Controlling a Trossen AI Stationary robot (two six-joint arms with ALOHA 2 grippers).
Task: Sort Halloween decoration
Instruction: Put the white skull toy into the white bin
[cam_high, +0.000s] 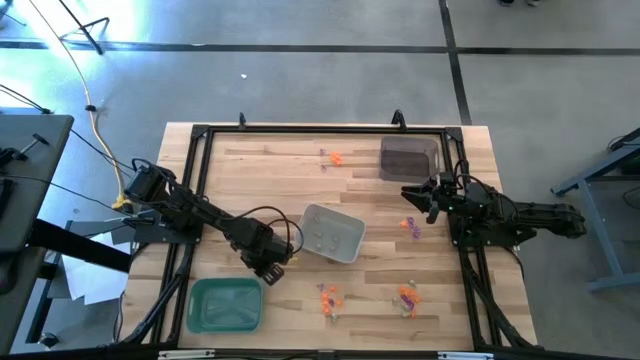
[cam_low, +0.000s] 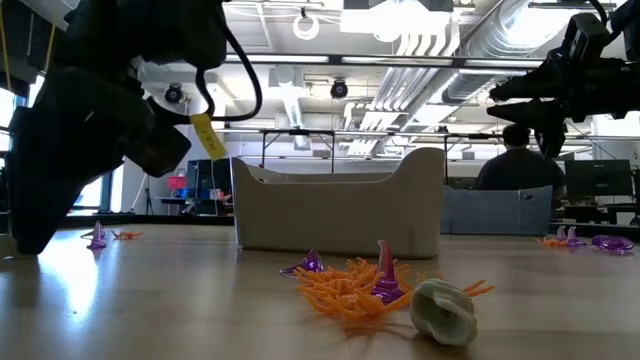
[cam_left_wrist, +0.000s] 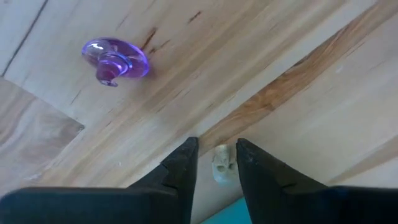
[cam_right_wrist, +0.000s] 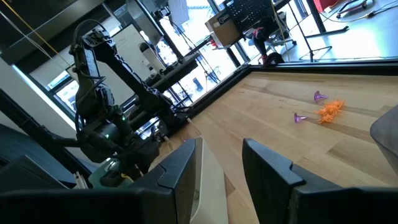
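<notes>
The left gripper (cam_left_wrist: 217, 163) is lowered to the wooden table (cam_high: 300, 170), jaws narrowly apart, with a tiny pale skull trinket (cam_left_wrist: 221, 164) sat right between the fingertips; whether it's actually pinched can't be told. A purple trinket (cam_left_wrist: 115, 59) is seen well ahead of those jaws. The right gripper (cam_right_wrist: 221, 163) is held above the table, jaws apart, nothing between them. More orange and purple trinkets (cam_low: 352, 284) are scattered near a grey tray (cam_high: 332, 232). A person (cam_low: 514, 165) is seated in the room behind.
</notes>
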